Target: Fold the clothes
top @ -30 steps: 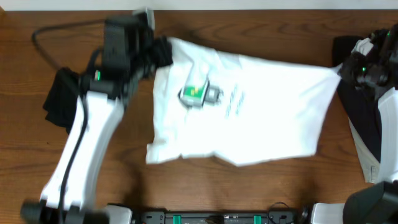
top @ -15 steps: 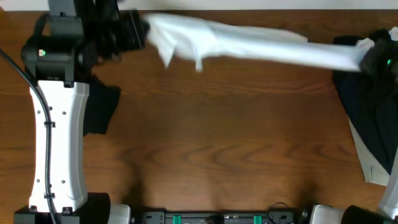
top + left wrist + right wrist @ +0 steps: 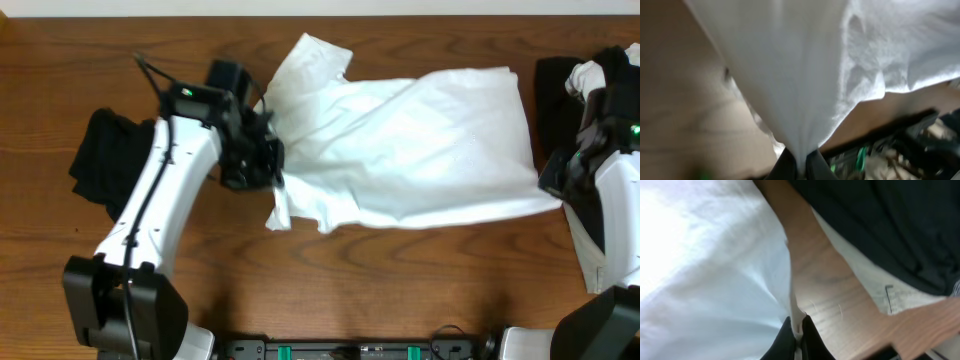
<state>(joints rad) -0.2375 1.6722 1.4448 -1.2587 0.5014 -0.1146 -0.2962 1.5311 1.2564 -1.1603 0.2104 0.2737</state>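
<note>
Grip on white T-shirt both ends: left pincer clenched on edge, right pincer clenched on opposite corner.

The white T-shirt reads to me as soft, matt cloth, creased and rumpled, with a fine weave that brightens where light hits it in my left wrist view. The worktop is brown wood with plain grain and a low satin sheen. The black garment looks a dense, matt fabric. The left arm casing is smooth white plastic, faintly glossy. The left tool looks matt black.
</note>
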